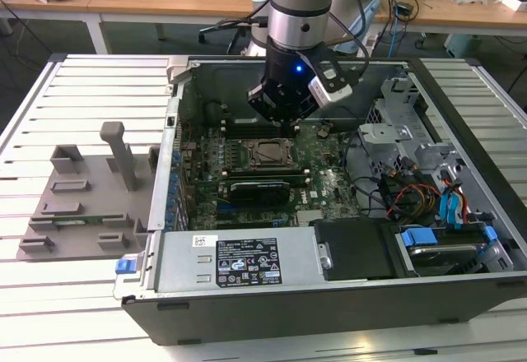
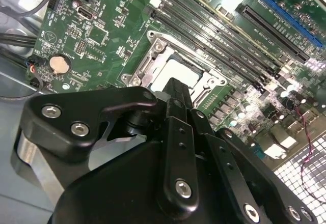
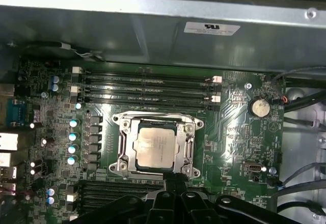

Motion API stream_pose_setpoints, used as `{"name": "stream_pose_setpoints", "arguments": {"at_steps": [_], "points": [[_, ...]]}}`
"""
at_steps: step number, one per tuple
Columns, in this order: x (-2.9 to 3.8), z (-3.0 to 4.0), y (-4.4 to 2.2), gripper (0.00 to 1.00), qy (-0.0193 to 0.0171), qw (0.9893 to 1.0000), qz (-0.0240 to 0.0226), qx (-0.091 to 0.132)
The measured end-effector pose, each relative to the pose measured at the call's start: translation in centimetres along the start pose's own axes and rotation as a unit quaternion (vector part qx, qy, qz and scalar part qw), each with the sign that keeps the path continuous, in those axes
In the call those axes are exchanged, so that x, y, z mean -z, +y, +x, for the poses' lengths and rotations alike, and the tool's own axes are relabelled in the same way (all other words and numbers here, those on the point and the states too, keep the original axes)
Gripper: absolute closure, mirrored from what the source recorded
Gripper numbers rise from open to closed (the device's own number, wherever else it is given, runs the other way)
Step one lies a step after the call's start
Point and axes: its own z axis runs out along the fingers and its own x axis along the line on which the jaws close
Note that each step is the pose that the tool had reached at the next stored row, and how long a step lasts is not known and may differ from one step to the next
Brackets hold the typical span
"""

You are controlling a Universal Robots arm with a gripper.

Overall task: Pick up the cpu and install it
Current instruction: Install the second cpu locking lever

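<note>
Gripper (image 1: pixel 284 115) hovers inside open computer case (image 1: pixel 329 296), above motherboard (image 3: pixel 234 127). Cpu (image 3: pixel 157 146) sits flat in socket frame (image 3: pixel 124 147), silvery top showing, just ahead of gripper body in first wrist view. Gripper close beside socket, apart from chip. Holds nothing visible; jaw shut. Grey tray (image 1: pixel 82 206) sits outside case, well apart.

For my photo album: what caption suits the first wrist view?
The cpu sits in its motherboard socket, the hand just beside it.

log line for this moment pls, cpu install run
cpu: seated in socket frame | gripper: above socket, holding nothing seen | case: open
</note>
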Motion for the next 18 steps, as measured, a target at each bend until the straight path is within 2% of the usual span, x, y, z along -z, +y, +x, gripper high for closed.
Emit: {"name": "stream_pose_setpoints", "arguments": {"at_steps": [5, 8, 13, 18], "points": [[-0.2, 0.22, -1.17, 0.89, -0.001, 0.9999, -0.0155, 0.0], [-0.29, 0.35, -1.84, 0.89, -0.0014, 0.9998, -0.0208, 0.0], [-0.52, 0.46, -2.51, 0.89, -0.0015, 0.9997, -0.0225, 0.0], [-1.17, 0.48, -2.75, 0.89, -0.0015, 0.9997, -0.0225, 0.0]]}}
